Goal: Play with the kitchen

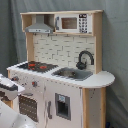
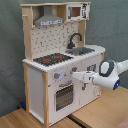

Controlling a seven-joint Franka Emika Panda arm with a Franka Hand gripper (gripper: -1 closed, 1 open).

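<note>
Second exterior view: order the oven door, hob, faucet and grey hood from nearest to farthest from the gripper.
1. Oven door, just below the gripper at the kitchen's front.
2. Hob, on the counter above the gripper.
3. Faucet, further back on the counter.
4. Grey hood, at the top.

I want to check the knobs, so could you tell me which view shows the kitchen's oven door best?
The second exterior view: the oven door faces the camera, unobstructed. In the first exterior view, the door is seen obliquely, partly hidden by the arm.
</note>
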